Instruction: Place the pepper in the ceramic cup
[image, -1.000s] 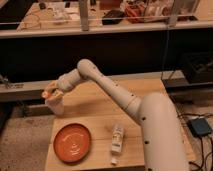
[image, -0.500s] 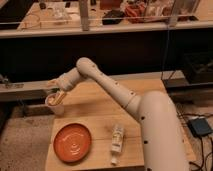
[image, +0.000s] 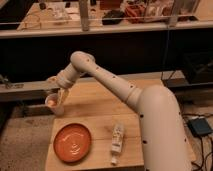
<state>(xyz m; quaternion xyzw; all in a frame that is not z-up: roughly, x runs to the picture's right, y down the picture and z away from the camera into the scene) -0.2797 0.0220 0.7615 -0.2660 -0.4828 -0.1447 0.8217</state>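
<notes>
The ceramic cup (image: 55, 108) is small and pale cream, and stands at the table's far left edge. The pepper (image: 50, 100) shows as a small orange patch at the cup's mouth, on its left side. My gripper (image: 59, 93) hangs at the end of the white arm (image: 100, 75), directly over the cup and touching or nearly touching its rim. The pepper sits in the cup's mouth and is not held by the open gripper.
A flat round orange plate (image: 72, 142) lies at the table's front left. A white bottle with a label (image: 117, 138) lies on its side to the plate's right. The wooden table (image: 100, 107) ends just left of the cup. A counter with clutter stands behind.
The gripper has moved slightly right at about the same height, and is still over the cup. Plate and bottle have not moved.
</notes>
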